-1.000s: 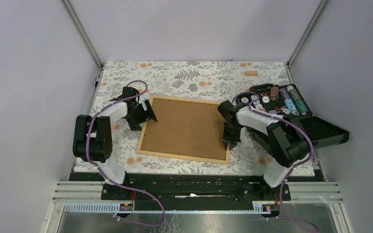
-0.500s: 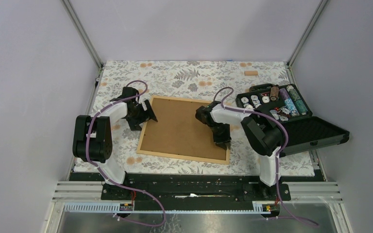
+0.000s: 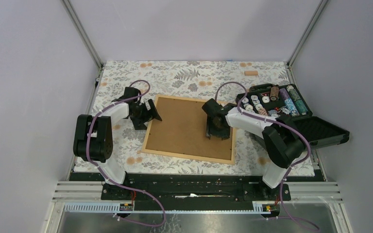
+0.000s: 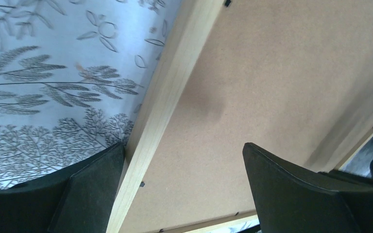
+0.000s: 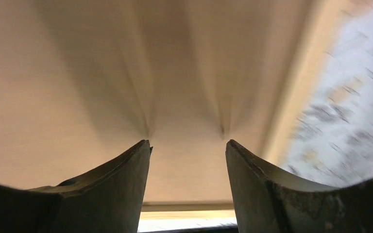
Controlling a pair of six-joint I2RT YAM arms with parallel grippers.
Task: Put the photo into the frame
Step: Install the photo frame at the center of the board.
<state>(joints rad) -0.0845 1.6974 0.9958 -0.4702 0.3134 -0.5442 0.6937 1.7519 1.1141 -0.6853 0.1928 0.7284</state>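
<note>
Frame (image 3: pixel 188 157) back-up on desk (image 3: pixel 184 77); left fingers (image 4: pixel 92 189) spread wide astride its rail; right fingers (image 5: pixel 111 184) parted, empty, tips down at backing board (image 3: pixel 184 126). Front hidden; right wrist view blurred.

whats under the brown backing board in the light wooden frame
Nothing shows: the brown board fills the thin light-wood frame, which lies flat on the floral tablecloth. Any photo beneath is covered.

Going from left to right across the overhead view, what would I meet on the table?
Left end effector → wooden frame, lying back side up → open black case.
</note>
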